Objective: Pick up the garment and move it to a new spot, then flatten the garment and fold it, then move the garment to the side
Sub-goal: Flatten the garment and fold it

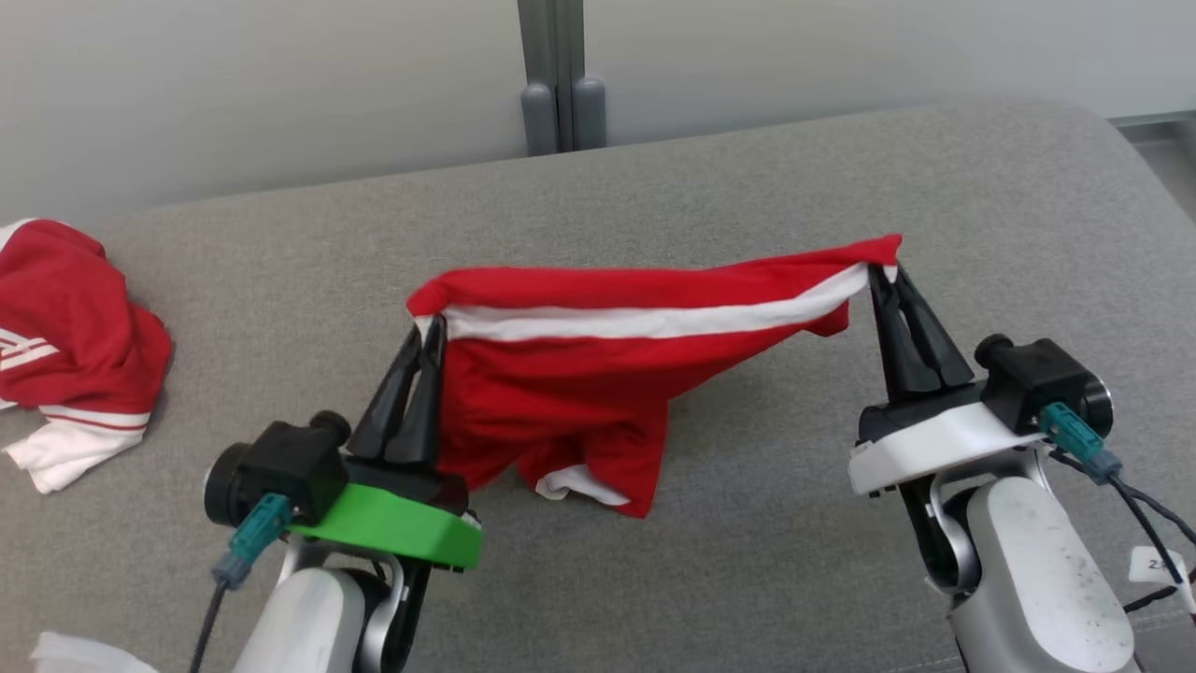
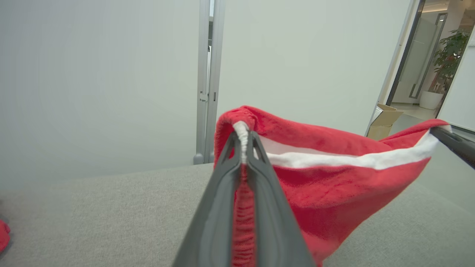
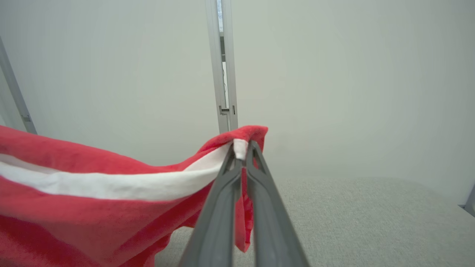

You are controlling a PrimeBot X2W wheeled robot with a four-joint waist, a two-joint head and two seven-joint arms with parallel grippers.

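The garment is red with a white band along its top edge. It hangs stretched between my two grippers above the grey table, its lower part sagging onto the surface. My left gripper is shut on the garment's left corner, seen close up with cloth pinched between the fingers. My right gripper is shut on the right corner, with the white band clamped at the fingertips. In the left wrist view, the right gripper's finger shows at the far edge of the garment.
A second red and white garment lies crumpled at the table's left edge. The grey table runs back to a pale wall with a grey post. A cardboard box sits by a doorway at the right.
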